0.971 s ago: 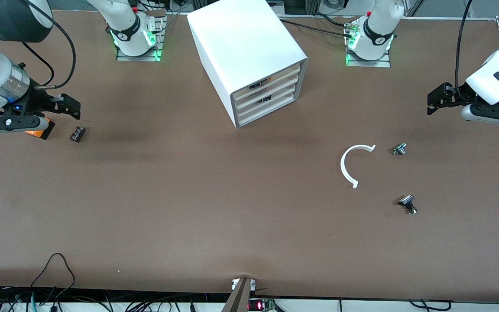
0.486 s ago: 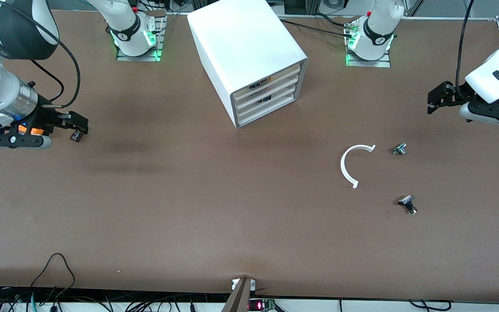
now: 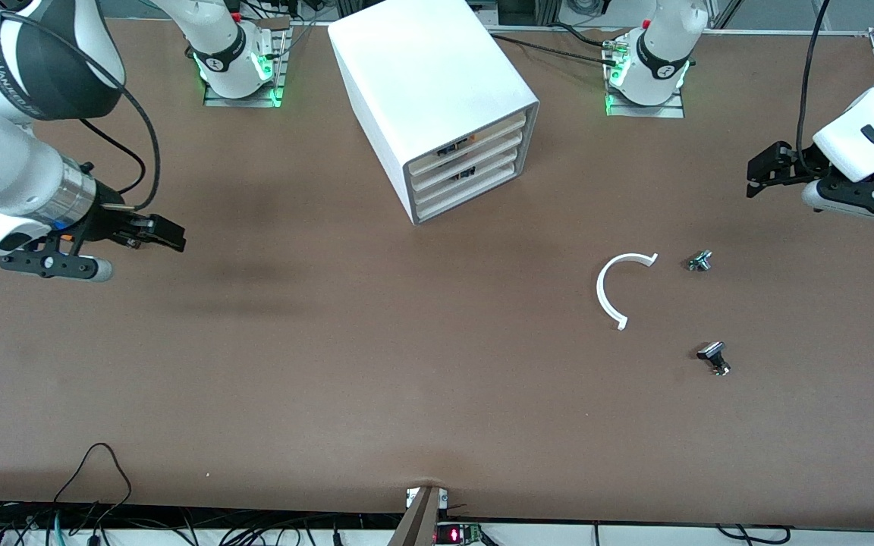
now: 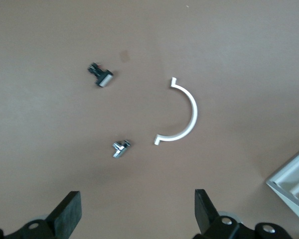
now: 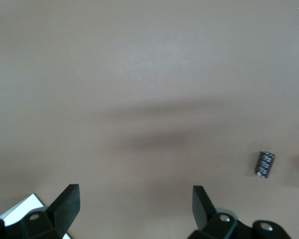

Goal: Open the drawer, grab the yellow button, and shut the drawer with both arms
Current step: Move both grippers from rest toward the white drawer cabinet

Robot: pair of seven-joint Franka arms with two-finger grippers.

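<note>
The white cabinet [image 3: 437,83] stands at the table's edge nearest the robots' bases, with all four drawers shut. The uppermost drawer [image 3: 498,129] is flush with the cabinet, and a bit of orange shows through its slot. The button is not in view. My right gripper [image 3: 165,233] is open and empty over bare table toward the right arm's end; it also shows in the right wrist view [image 5: 136,204]. My left gripper [image 3: 760,173] is open and empty over the table toward the left arm's end; it also shows in the left wrist view [image 4: 137,209].
A white half-ring [image 3: 613,288] and two black-and-silver parts [image 3: 700,261] [image 3: 714,356] lie toward the left arm's end; the left wrist view shows the half-ring [image 4: 187,112] and the cabinet's corner [image 4: 294,184]. A small black cylinder [image 5: 264,164] lies by my right gripper.
My right arm has moved toward the table's middle and nearer the front camera, covering the orange box and the black cylinder in the front view. My left gripper has barely shifted.
</note>
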